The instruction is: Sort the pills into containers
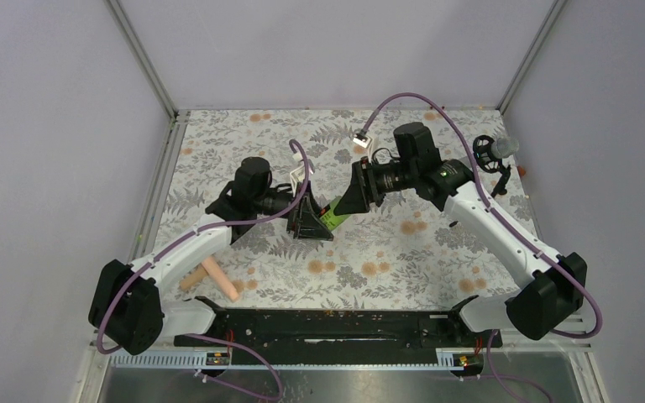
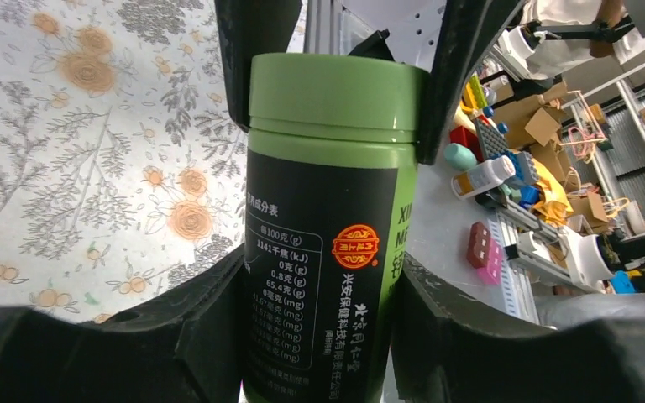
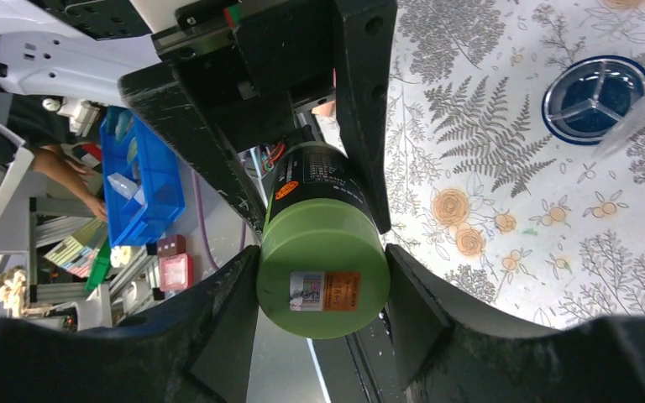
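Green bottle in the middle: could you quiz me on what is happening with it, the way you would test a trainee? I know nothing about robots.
1. True or false: no gripper touches the green bottle.
2. Which end does the right gripper clasp? A its cap, B its bottom, C neither.
3. Fill in: the peach-pink rods lie near the base of the ___ arm.

Key:
1. False. Both grip it, and the left gripper has the body.
2. A, the cap.
3. Left.
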Motion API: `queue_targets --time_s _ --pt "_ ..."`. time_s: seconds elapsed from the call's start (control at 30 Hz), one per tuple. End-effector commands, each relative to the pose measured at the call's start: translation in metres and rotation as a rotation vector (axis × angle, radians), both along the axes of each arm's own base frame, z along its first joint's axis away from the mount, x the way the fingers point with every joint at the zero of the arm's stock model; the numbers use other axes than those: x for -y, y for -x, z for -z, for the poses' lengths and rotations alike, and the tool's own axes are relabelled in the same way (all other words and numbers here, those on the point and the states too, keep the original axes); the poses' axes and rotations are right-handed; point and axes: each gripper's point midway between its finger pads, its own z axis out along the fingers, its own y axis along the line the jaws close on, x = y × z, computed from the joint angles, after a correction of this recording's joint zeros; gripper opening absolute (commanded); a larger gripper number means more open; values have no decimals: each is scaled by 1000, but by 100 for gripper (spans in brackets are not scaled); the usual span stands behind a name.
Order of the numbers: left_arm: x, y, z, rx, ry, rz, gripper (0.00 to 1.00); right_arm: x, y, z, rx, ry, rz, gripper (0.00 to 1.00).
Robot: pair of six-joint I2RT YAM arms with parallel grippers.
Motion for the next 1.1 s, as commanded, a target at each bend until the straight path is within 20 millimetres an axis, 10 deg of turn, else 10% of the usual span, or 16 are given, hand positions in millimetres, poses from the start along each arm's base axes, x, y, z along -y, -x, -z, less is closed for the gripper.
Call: queue_targets --time_s 0.0,0.17,0.6,0.87,1.07 --pt "4 -23 -14 81 5 -114 0 -13 -23 -19 65 -60 109 73" --pt "-3 -51 -15 139 3 -329 0 -28 -50 -28 -106 -150 329 87" --pt "-20 -72 -38 200 98 -577 0 -35 -71 -22 -258 -88 606 71" --pt "-17 -61 -48 165 141 -533 0 -50 -61 -64 -189 -287 465 1" --pt "-8 -31 -77 64 233 -361 0 -43 -9 -91 89 -418 -18 0"
